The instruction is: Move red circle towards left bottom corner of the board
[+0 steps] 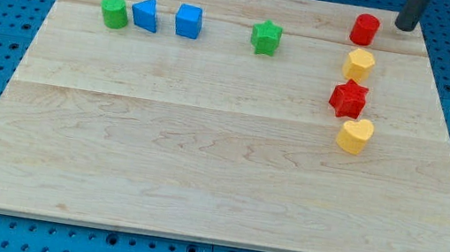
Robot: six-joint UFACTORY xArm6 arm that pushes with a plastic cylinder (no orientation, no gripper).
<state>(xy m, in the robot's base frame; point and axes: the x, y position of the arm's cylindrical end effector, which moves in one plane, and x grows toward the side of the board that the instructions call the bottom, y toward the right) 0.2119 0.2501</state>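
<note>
My tip (pixel 403 27) rests near the top right corner of the desk (pixel 218 170), just to the right of the red circle (pixel 365 28) with a small gap between them. The arm carries no gripper, only this dark rod, so nothing is clasped.

The red circle sits at the top of a column along the view's right. Just below it comes a yellow block (pixel 358 65) of rounded, many-sided shape, then a red star (pixel 348 99), then a yellow heart (pixel 355 135).

Across the top edge toward the view's left lie a green star (pixel 266 37), a blue cube (pixel 188 21), a blue triangle (pixel 145 14) and a green circle (pixel 114 12).
</note>
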